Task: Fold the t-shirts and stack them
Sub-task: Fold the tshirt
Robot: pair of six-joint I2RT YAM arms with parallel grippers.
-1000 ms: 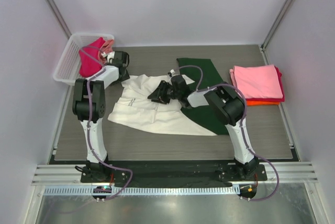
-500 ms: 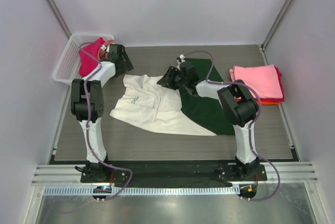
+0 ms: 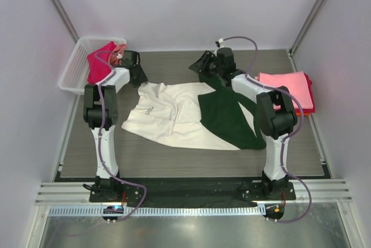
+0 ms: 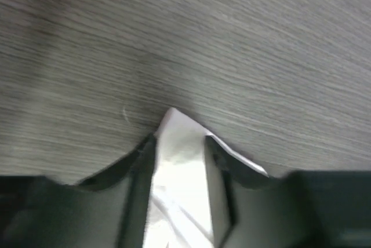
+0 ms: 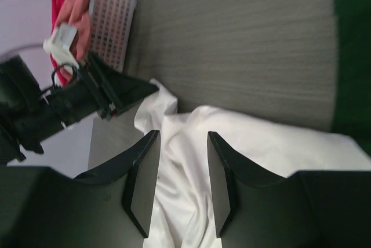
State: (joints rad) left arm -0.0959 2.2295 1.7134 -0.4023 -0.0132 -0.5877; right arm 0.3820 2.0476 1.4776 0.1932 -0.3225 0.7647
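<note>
**Cream t-shirt (image 3: 174, 115) spread mid-frame, left fingers closing around one far corner**

Nearest the arm bases, a band of grey surface (image 3: 174, 158) shows between the shirt's lower hem and the bottom edge. The hem slants down to the right, ending at the corner of the dark green part (image 3: 226, 117), which covers the shirt's right half.

At centre right lies a folded stack with a pink t-shirt (image 3: 284, 88) on top. A red edge (image 3: 312, 94) shows beneath it and an orange t-shirt (image 3: 288, 113) lies at the bottom. The right arm crosses the gap between the stack and the green cloth.

At the shirt's upper left corner the left fingers (image 4: 139, 201) are closing around a point of cream cloth. At upper centre the right fingers (image 5: 142, 184) are spread apart with nothing between them, above the shirt's far edge.

In the upper left corner a white mesh basket (image 3: 74, 65) holds a magenta t-shirt (image 3: 99, 65), just beside the left fingers.
</note>
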